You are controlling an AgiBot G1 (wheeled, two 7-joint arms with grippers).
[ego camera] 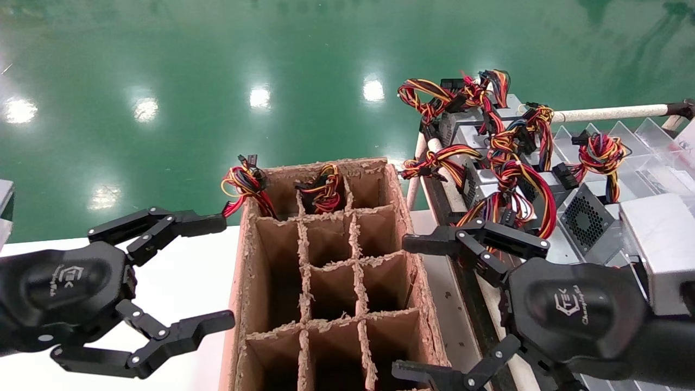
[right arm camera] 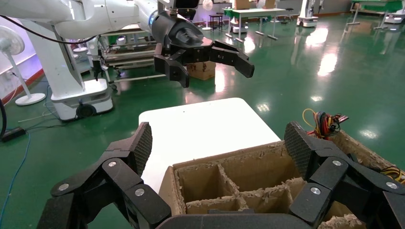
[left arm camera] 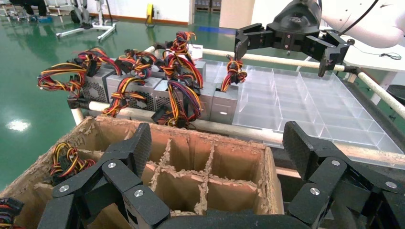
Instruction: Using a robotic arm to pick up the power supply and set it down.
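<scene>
Several grey power supplies with red, yellow and black wire bundles stand on a rack at the right; the nearest power supply (ego camera: 589,220) (left arm camera: 223,102) shows its fan grille. My right gripper (ego camera: 400,308) (right arm camera: 218,140) (left arm camera: 282,55) hangs open and empty between the rack and the cardboard box (ego camera: 326,163) (right arm camera: 224,160). My left gripper (ego camera: 228,270) (left arm camera: 217,143) (right arm camera: 215,74) is open and empty over the white table (ego camera: 184,271), left of the box. Neither gripper touches a unit.
The box (left arm camera: 200,136) is split into cells by dividers; wire bundles (ego camera: 247,187) (ego camera: 324,190) stick out of two far cells. A clear plastic compartment tray (ego camera: 651,152) (left arm camera: 305,95) lies to the right of the units. A pipe rail (ego camera: 608,113) borders the rack. Green floor lies beyond.
</scene>
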